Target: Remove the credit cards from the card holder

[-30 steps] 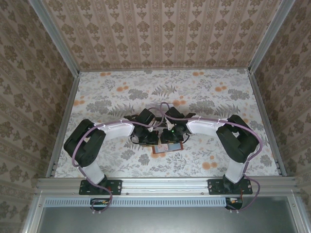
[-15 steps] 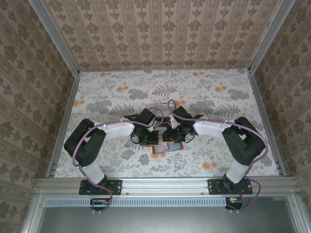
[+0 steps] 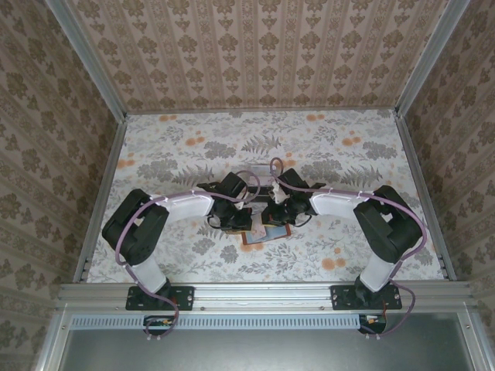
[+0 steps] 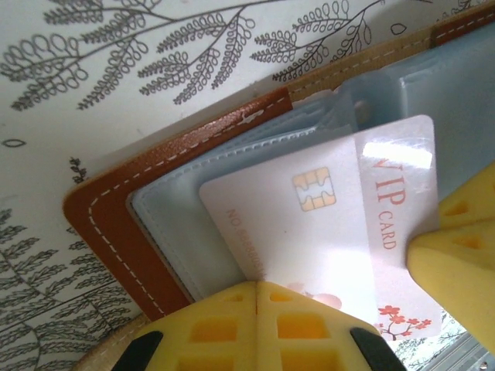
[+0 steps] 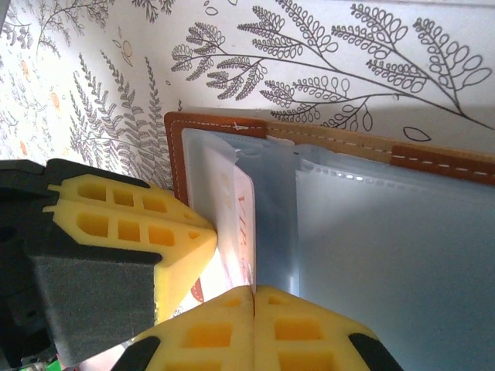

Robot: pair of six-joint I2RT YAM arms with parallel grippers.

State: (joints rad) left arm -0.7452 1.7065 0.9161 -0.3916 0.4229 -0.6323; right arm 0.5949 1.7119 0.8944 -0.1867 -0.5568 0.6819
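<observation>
Left wrist view: my left fingers are pressed tight together, their tips meeting at the edge of the open card holder. A white credit card with a chip and red lettering lies there on the holder's pale blue panel. I cannot tell whether these fingers pinch anything or only bear down. One yellow tip of my right fingers sits at the card's lettered end.

From my right wrist, the right fingers are closed flat on each other. The credit card runs edge-on from the card holder straight into their seam, so they appear clamped on it. My left fingers touch the holder just beside the card.

From above, the card holder lies open on the flowered counter, with my left fingers and right fingers both at its far edge.
</observation>
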